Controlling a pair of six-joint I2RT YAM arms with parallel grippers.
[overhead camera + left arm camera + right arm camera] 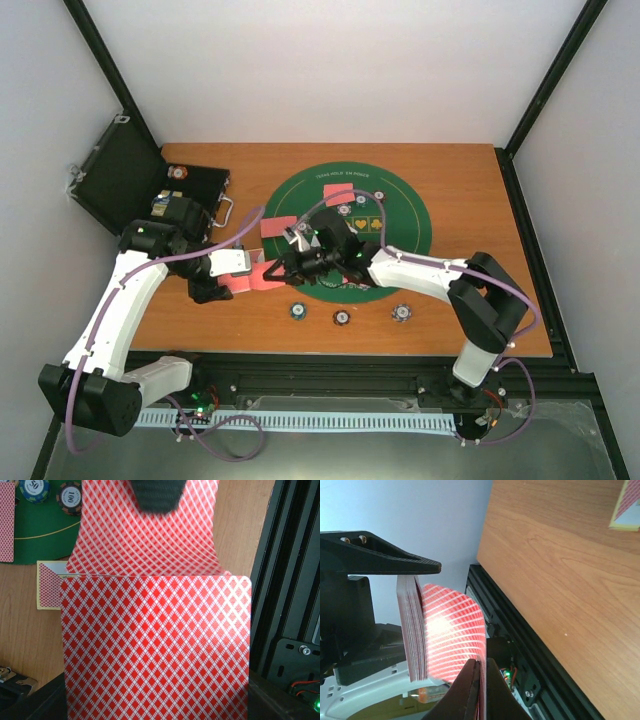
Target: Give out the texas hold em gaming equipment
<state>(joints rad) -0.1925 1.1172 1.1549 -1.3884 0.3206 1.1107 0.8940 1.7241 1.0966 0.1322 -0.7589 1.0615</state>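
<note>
My left gripper (243, 268) is shut on a deck of red-backed playing cards (155, 650), held above the table's front left. The deck fills the left wrist view and hides the fingers. My right gripper (483, 682) is shut on the deck's top card (452, 630), which bows away from the deck (411, 630); in the top view this gripper (290, 262) is right beside the deck. Cards lie on the green mat (400, 215). Three striped chips (298, 310) (341, 318) (402, 313) lie near the front edge.
An open black case (125, 185) with chips (178, 175) stands at the back left. More chips (70, 497) sit on the mat's edge, and one card (49, 586) lies on the wood beside it. A black rail (520, 645) runs along the table's front edge.
</note>
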